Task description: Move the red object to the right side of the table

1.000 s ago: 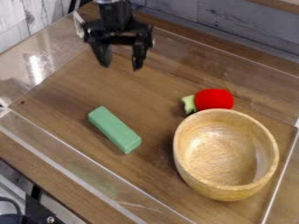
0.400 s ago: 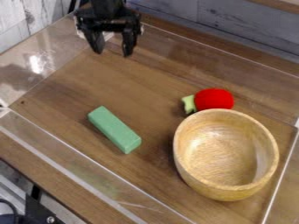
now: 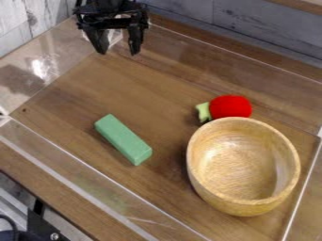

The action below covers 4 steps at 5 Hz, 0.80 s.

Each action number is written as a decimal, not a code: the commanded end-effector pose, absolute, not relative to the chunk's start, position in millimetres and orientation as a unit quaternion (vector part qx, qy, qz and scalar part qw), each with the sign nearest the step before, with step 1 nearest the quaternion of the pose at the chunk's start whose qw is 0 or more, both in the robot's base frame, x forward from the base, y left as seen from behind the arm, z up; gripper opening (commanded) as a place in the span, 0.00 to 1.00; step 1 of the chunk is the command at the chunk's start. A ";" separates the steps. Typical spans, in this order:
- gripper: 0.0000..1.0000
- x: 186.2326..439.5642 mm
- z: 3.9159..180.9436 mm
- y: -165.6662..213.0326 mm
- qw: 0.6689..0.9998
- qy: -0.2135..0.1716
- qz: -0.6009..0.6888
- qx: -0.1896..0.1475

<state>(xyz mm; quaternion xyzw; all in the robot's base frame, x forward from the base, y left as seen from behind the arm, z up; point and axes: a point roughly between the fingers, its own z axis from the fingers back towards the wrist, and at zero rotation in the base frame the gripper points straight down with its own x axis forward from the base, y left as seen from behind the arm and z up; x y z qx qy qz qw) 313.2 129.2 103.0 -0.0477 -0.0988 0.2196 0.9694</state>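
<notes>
The red object (image 3: 229,106), a small rounded toy fruit with a pale green leafy tip on its left, lies on the table (image 3: 164,94) at the right, touching the far rim of a wooden bowl. My gripper (image 3: 115,44) hangs at the top left of the view, far from the fruit. It points down, its black fingers spread open with nothing between them.
A round wooden bowl (image 3: 243,165) sits at the right front, just in front of the red fruit. A green rectangular block (image 3: 122,138) lies at the left centre. Low clear plastic walls (image 3: 38,52) border the tabletop.
My gripper has moved toward the top left of the view, away from the red fruit, staying open. The fruit, bowl and block have not moved.
</notes>
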 end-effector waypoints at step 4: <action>1.00 334.0 100.7 90.5 0.975 -0.154 0.152 -0.044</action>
